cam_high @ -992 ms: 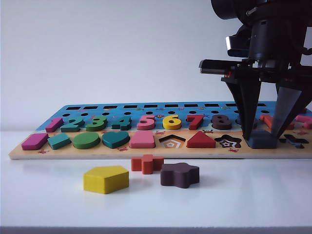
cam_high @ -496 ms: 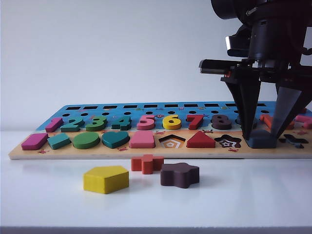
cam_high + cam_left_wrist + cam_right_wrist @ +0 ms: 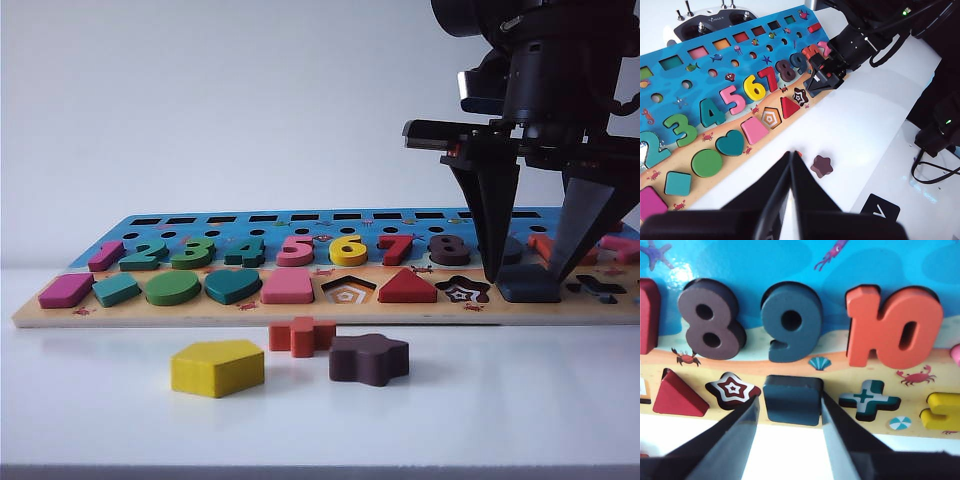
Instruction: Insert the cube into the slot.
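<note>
The right claw (image 3: 789,412) hangs over the cube (image 3: 792,399), fingers spread just clear of its sides; the cube sits in the slot of the board (image 3: 300,312); the left claw (image 3: 790,200), pinched closed and empty, hovers above the white desk (image 3: 500,410); wall plain white; painted numbers run 1 to 10.

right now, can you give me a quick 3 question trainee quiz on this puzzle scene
1. True or false: the cube sits between the right claw fingers on the board.
2. Which loose piece lies nearest the camera in the exterior view? A yellow pentagon B brown star C red cross
3. Fill in: the left claw is ____.

Key: 1 true. 2 A. 3 shut, held above the table away from the cube.
</note>
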You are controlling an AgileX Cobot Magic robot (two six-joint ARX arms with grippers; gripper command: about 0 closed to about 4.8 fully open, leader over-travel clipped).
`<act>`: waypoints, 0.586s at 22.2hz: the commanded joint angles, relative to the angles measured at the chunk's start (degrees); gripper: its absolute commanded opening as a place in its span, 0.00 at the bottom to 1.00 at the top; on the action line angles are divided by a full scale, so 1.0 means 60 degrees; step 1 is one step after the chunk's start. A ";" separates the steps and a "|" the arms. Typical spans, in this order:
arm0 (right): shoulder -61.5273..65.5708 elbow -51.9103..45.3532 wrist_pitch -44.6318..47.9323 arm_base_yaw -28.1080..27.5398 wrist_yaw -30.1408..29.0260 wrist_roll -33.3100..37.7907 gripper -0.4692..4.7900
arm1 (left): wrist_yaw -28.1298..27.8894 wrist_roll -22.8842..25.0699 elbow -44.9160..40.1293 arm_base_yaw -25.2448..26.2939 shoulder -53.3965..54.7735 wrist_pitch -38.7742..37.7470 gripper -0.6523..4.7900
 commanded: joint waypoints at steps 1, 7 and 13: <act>-0.0033 0.0069 0.0273 0.0015 0.0007 -0.0033 0.54 | 0.0044 0.0044 0.0022 -0.0007 0.0007 0.0117 0.14; -0.0444 0.0080 0.0277 0.0011 0.0044 -0.0036 0.58 | 0.0044 0.0044 0.0022 -0.0007 0.0007 0.0117 0.14; -0.1107 0.0080 -0.0164 0.0015 0.0076 0.0040 0.59 | 0.0044 0.0044 0.0022 -0.0007 0.0007 0.0117 0.14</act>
